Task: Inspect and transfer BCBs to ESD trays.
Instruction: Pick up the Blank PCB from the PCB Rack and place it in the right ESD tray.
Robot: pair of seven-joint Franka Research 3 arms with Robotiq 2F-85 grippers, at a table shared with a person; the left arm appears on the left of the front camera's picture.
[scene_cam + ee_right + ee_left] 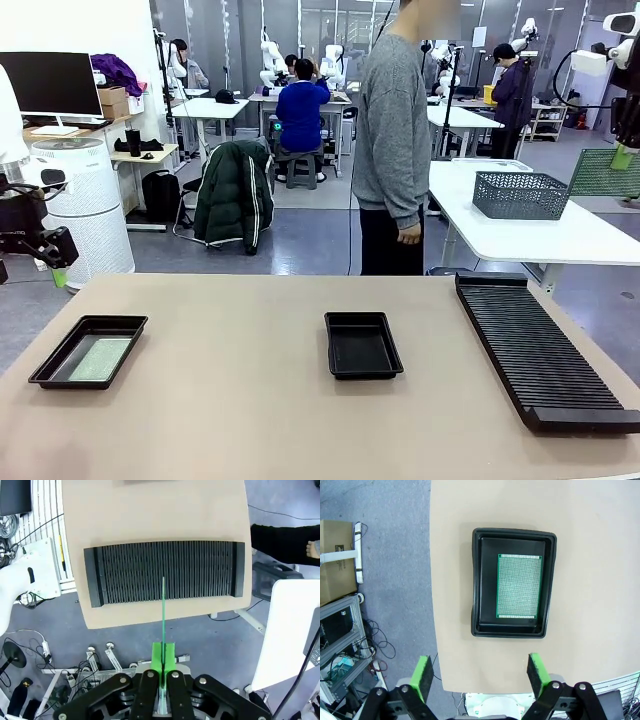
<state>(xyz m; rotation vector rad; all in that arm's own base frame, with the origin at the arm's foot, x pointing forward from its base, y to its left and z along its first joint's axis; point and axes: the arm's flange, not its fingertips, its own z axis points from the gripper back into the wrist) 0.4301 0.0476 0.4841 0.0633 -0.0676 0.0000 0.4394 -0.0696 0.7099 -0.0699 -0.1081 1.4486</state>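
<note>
Left arm: I come in at the left edge of the front view, held off the table's left side, above floor level.
Left gripper (480, 677): my jaws stand wide apart, green pads (422, 676) facing each other with nothing between them, pointing straight down.
Right arm: I am raised high at the right edge of the front view, well above the table.
Right gripper (163, 662): my fingers are pressed together, pointing down, clamped on a thin green board (163, 615) seen edge-on, which sticks out straight beyond my fingertips.
</note>
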